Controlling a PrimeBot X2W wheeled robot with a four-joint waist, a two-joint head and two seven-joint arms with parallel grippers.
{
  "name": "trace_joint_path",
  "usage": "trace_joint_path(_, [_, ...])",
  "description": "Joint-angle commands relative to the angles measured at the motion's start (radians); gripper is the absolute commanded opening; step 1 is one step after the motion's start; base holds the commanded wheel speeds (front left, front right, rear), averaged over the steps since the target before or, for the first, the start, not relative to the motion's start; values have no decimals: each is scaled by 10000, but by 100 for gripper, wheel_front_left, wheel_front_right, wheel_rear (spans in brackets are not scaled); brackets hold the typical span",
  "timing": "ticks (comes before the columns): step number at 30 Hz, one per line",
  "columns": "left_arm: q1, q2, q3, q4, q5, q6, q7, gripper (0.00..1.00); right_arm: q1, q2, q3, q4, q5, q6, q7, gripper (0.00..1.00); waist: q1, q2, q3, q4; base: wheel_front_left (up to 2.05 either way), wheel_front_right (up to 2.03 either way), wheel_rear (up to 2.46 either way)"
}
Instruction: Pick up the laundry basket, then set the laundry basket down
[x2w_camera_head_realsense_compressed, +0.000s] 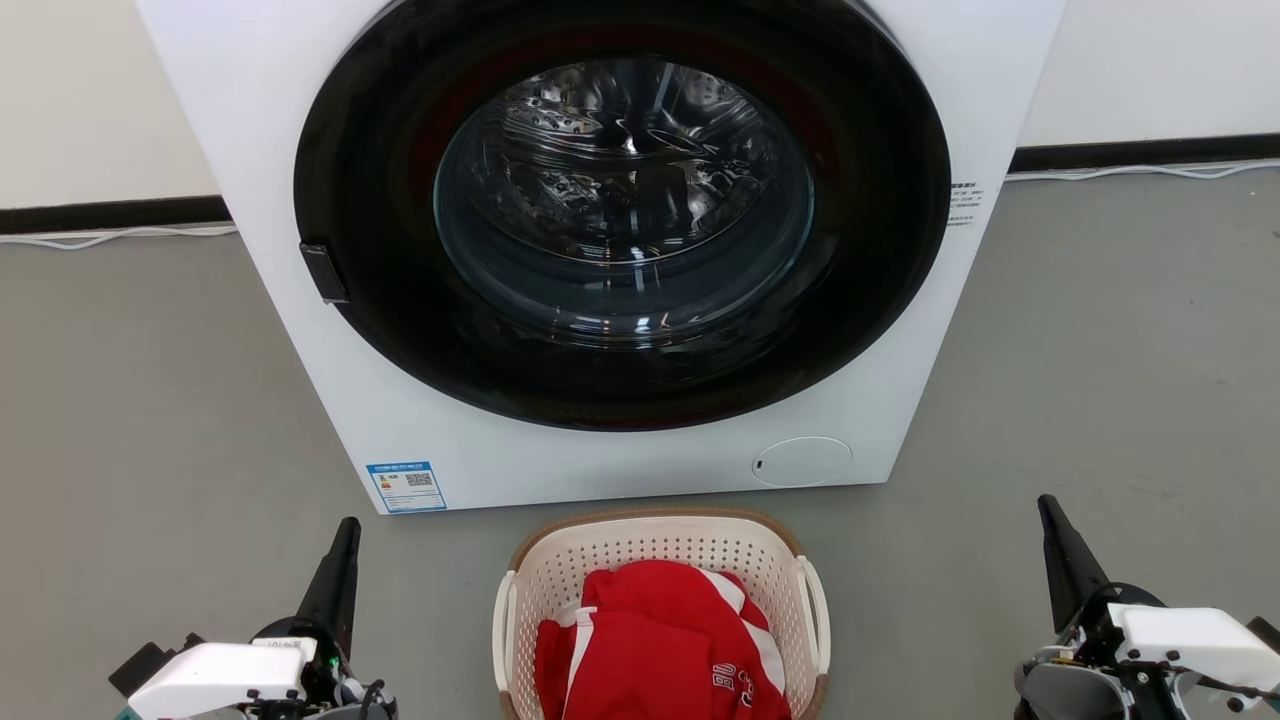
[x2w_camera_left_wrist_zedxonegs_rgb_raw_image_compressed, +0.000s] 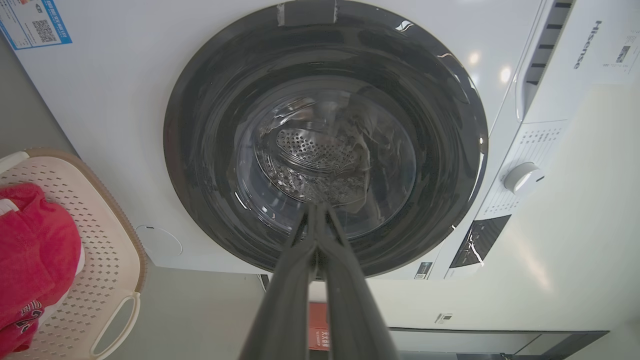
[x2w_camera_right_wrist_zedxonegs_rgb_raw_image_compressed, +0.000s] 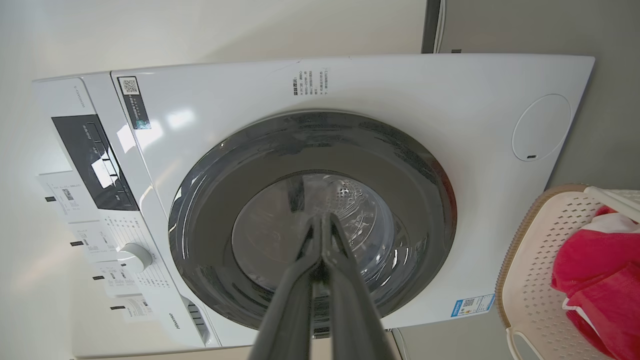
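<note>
While both my arms hang low on either side of it, the one cream-white perforated plastic laundry basket (x2w_camera_head_realsense_compressed: 650, 548) stands on the grey floor (x2w_camera_head_realsense_compressed: 150, 400) just before the single white front-loading washing machine (x2w_camera_head_realsense_compressed: 600, 470), close to its lower front panel. The basket is rounded-rectangular, its walls pierced with rows of small holes, and a tan woven-look band runs round its rim. I count two white loop handles on it, the left handle (x2w_camera_head_realsense_compressed: 503, 620) and the right handle (x2w_camera_head_realsense_compressed: 818, 610). Inside lies one crumpled red garment with white stripes (x2w_camera_head_realsense_compressed: 660, 630) and some white lettering. The washer's one round dark glass door (x2w_camera_head_realsense_compressed: 620, 220) is closed, and the steel drum shows behind it. My left claw (x2w_camera_head_realsense_compressed: 345, 545) is off to the basket's left, apart from it, and in its wrist view its two long dark fingers (x2w_camera_left_wrist_zedxonegs_rgb_raw_image_compressed: 292, 280) lie pressed together, holding nothing. My right claw (x2w_camera_head_realsense_compressed: 1052, 520) is off to the basket's right, well apart from it, and its two fingers (x2w_camera_right_wrist_zedxonegs_rgb_raw_image_compressed: 345, 300) likewise meet at the tips with nothing between them. Both claws point toward the washer.
</note>
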Motion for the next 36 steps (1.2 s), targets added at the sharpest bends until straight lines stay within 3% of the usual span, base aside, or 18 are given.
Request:
trace_joint_path(1, [-558, 133, 295, -292, -51, -73, 16, 0, -415, -41, 182, -297, 68, 71, 77, 0, 0, -1, 0, 0, 0, 0, 0])
trace_joint_path(36, [-558, 133, 295, -292, -51, -73, 16, 0, -415, -41, 182, -297, 68, 71, 77, 0, 0, -1, 0, 0, 0, 0, 0])
